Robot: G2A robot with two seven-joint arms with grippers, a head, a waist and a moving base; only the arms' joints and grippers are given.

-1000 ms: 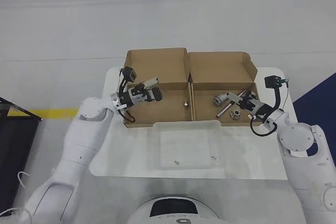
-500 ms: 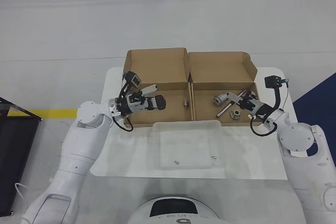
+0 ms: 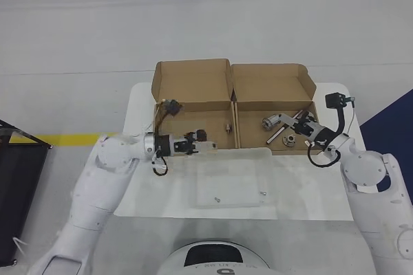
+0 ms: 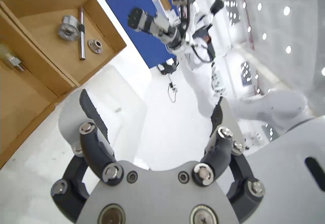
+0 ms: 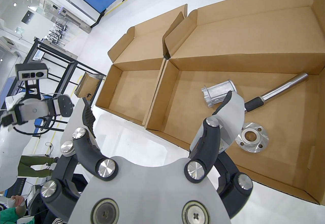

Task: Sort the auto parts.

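Two cardboard boxes (image 3: pixel 193 74) beyond white tray (image 3: pixel 228 173)

Top view: left arm (image 3: pixel 117 161) rises from 7 o'clock corner, elbow bent, forearm level and pointing to 3 o'clock. left gripper (image 3: pixel 205 141) sits at frame centre, wrist at its 9 o'clock, tips aimed at 3 o'clock. Fingers (image 4: pixel 88 108) spread wide in own wrist view.

right arm (image 3: pixel 361 168) comes up from 5 o'clock corner, forearm angled toward 10 o'clock. right gripper (image 3: pixel 299 126) lies at 3 o'clock of left gripper, well apart, tips aimed at 10 o'clock. Fingers (image 5: pixel 229 108) parted wide.
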